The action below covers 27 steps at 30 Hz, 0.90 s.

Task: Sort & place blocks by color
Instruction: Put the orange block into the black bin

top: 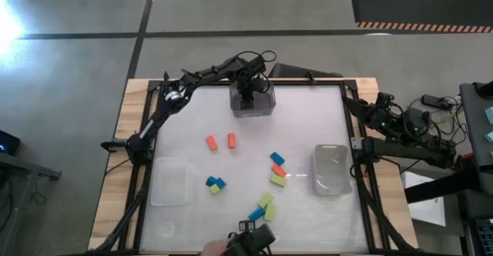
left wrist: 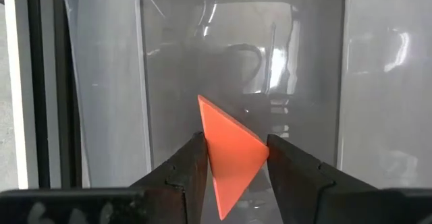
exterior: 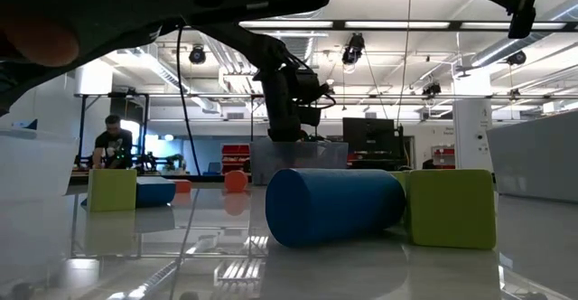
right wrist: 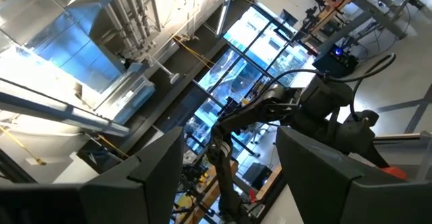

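The left gripper (left wrist: 233, 160) hangs inside the clear bin (top: 253, 102) at the table's (top: 192, 125) far edge, its jaws clenched on one orange-red wedge block (left wrist: 229, 153). Three clear bins stand on the table, and loose there lie three orange-red, four blue and four yellow-green blocks (top: 221, 141). The right gripper (right wrist: 229, 177) waits off the right edge, jaws released.
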Each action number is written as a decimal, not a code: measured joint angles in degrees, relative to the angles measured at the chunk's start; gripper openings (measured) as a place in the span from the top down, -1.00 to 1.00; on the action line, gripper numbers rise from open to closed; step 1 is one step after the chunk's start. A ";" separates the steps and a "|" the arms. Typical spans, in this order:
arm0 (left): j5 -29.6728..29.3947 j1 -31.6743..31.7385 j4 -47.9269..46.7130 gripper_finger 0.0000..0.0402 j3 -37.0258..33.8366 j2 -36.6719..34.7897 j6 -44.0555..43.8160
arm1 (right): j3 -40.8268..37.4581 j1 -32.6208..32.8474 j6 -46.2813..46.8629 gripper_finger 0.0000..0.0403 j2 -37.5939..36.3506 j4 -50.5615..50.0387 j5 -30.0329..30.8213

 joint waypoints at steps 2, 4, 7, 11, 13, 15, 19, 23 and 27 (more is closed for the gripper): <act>0.01 0.00 0.05 0.37 0.00 0.00 -0.01 | 0.00 -0.01 -0.02 -0.12 -0.02 0.00 0.00; 0.02 0.00 0.07 0.37 0.00 0.00 -0.02 | 0.00 -0.01 -0.02 -0.12 -0.02 0.00 0.00; 0.02 0.00 0.09 0.36 0.00 0.00 -0.04 | 0.00 -0.01 -0.02 -0.12 -0.02 0.00 0.00; 0.02 0.00 0.12 0.36 0.00 0.00 -0.20 | 0.00 0.01 -0.02 -0.12 -0.02 -0.02 0.00; 0.02 0.00 0.14 0.36 0.00 0.00 -0.20 | 0.00 0.00 -0.04 -0.12 -0.02 -0.02 0.00; 0.02 0.00 0.14 0.35 0.00 0.00 -0.22 | 0.00 -0.01 -0.05 -0.12 -0.02 -0.02 0.00; 0.02 0.02 0.17 0.35 0.00 0.00 -0.24 | 0.00 -0.01 -0.11 -0.12 -0.02 -0.06 -0.01; 0.02 0.07 0.39 0.35 0.00 0.00 -0.33 | 0.00 -0.01 -0.13 -0.12 -0.02 -0.19 -0.02; 0.02 0.07 0.38 0.35 0.00 0.00 -0.33 | -0.02 0.01 -0.11 -0.12 -0.02 -0.42 -0.02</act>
